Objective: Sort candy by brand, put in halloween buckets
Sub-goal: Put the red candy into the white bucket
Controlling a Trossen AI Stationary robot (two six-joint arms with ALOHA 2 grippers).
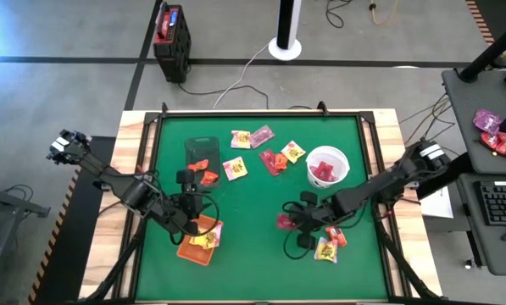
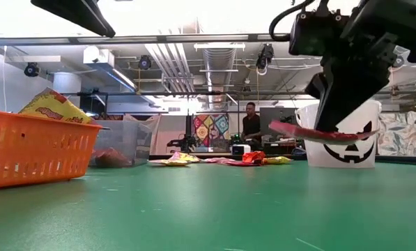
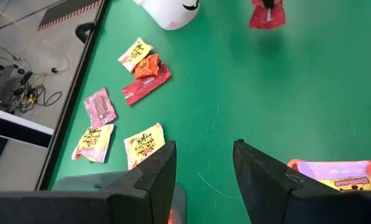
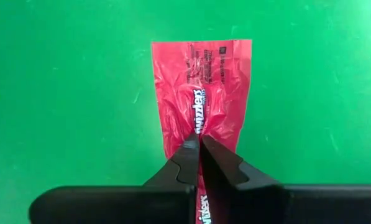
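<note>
The right wrist view shows the right gripper (image 4: pixel 199 146) pinched tight on a flat red Twizzlers wrapper (image 4: pixel 201 87) above the green table (image 4: pixel 61 93).

The red candy wrapper (image 4: pixel 201 93) runs in between the clamped fingers of the right gripper (image 4: pixel 199 142), so its near end is covered by them and cut off at the picture's edge. Just beside the left gripper (image 3: pixel 204 152), the orange tray (image 3: pixel 334 174) shows only a corner; the rest lies behind a finger and past the edge. The dark tub (image 3: pixel 110 180) under that gripper is mostly covered by the other finger. Far beyond the right gripper, a person (image 2: pixel 250 125) in the room is too small to make out.
</note>
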